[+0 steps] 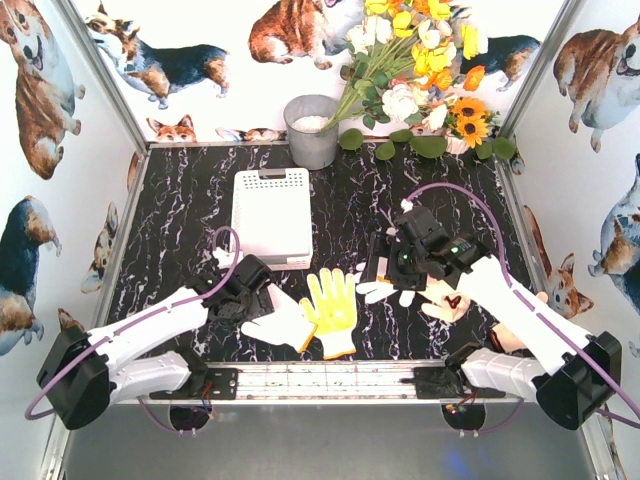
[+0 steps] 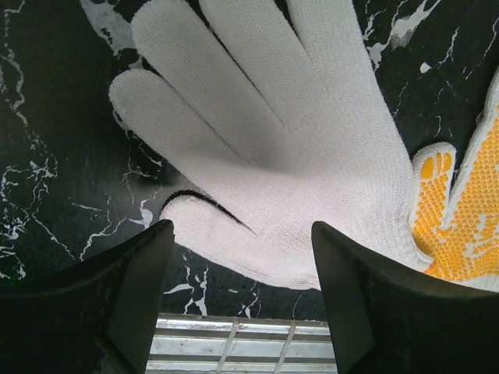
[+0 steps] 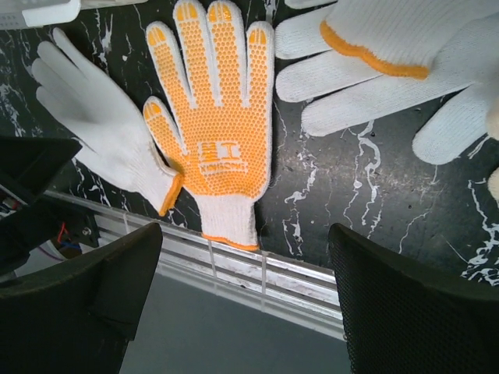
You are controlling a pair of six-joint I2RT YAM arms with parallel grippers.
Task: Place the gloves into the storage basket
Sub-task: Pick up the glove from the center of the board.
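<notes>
Left gripper (image 1: 246,291): jaws part open with nothing between them; it sits over the thumb edge of the white glove (image 2: 296,156). I can't tell if it touches.
Right gripper (image 3: 242,234): jaws wide, holding nothing, up above the orange-cuff gloves.
White glove: flat on the black marble table (image 1: 190,200), fingers pointing towards the left arm. Its cuff end touches the yellow-dotted glove (image 3: 214,132).
Yellow-dotted glove: flat, dotted palm up, fingers pointing away from me, cuff at the metal rail (image 1: 330,378) on the near edge.
Orange-cuff gloves (image 3: 374,54): a white pile just right of the yellow-dotted one and apart from it, under the right arm. I can't count them.
Beige glove (image 1: 445,300): right of that pile, a bit of red on it, partly hidden by the right arm.
Basket (image 1: 272,215): white, mid-table, behind the left gripper. Every glove I see lies on the table outside it.
Bucket (image 1: 312,130): grey, behind the basket by the back wall.
Flowers (image 1: 420,60): back right corner.
</notes>
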